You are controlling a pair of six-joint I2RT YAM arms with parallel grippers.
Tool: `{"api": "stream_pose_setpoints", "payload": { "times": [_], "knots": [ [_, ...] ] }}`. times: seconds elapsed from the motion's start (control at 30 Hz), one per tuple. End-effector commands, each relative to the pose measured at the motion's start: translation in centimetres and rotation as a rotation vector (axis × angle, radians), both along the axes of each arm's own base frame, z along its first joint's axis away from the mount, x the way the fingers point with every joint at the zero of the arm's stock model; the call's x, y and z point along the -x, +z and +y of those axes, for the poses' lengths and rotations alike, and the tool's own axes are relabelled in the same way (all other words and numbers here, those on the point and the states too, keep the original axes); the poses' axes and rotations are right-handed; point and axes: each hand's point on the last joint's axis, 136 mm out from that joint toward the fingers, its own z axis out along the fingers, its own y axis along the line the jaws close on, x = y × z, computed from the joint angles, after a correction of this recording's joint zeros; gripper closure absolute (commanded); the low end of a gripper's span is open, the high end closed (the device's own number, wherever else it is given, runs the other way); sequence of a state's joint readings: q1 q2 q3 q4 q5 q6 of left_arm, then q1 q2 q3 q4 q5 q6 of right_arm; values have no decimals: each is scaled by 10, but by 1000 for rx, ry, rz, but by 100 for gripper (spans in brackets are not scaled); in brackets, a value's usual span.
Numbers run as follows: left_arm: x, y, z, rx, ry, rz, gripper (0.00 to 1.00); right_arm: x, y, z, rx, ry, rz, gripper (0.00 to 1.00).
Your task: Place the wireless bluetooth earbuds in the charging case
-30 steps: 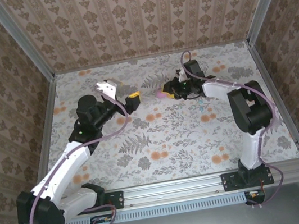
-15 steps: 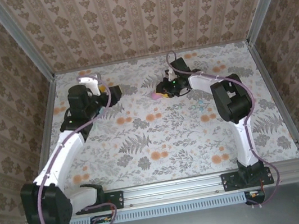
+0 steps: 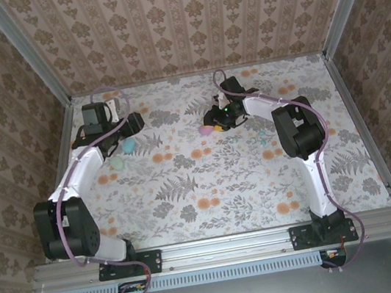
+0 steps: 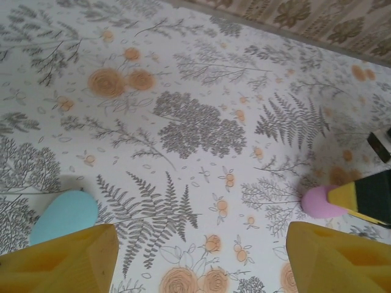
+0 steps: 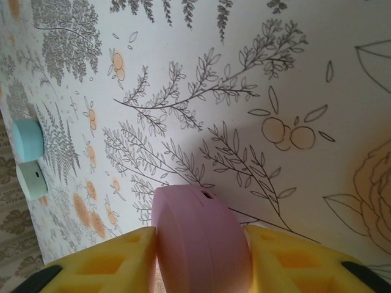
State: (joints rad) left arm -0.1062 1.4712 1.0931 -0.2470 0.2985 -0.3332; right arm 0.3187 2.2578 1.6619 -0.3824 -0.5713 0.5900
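A pink oval charging case (image 5: 201, 238) stands on edge on the table, closed, with my right gripper (image 5: 201, 247) shut on its two flat sides. From above, the pink case (image 3: 209, 127) shows at the tip of the right gripper (image 3: 218, 119), at the back centre. My left gripper (image 4: 201, 259) is open over bare tablecloth, its yellow fingers (image 4: 61, 262) wide apart. It sits at the back left (image 3: 132, 124). A light blue case (image 4: 64, 215) lies just beyond its left finger. The earbuds lie on the table, right of centre.
A light blue case (image 3: 128, 146) and a mint case (image 3: 117, 161) lie side by side near the left gripper; both also show in the right wrist view, blue (image 5: 27, 139) and mint (image 5: 32, 180). Patterned walls enclose the table; the front half holds no objects.
The left arm has swung back and left toward the far corner, uncovering the blue and mint cases. The right arm has folded in, its gripper staying on the pink case.
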Motion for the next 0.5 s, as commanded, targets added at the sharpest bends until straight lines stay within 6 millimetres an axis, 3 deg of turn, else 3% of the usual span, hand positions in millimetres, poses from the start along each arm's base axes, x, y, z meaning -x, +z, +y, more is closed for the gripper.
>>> {"api": "stream_pose_setpoints", "payload": {
  "times": [0.0,0.2,0.47],
  "knots": [
    [1,-6,11,25,52,65,26,10,-5,-14,90,13,27,53],
    [3,-27,41,18,155,141,23,8,11,-16,112,24,-7,47],
    [22,-87,108,-99,380,405,22,9,56,-24,144,21,-98,44]
  ]
}}
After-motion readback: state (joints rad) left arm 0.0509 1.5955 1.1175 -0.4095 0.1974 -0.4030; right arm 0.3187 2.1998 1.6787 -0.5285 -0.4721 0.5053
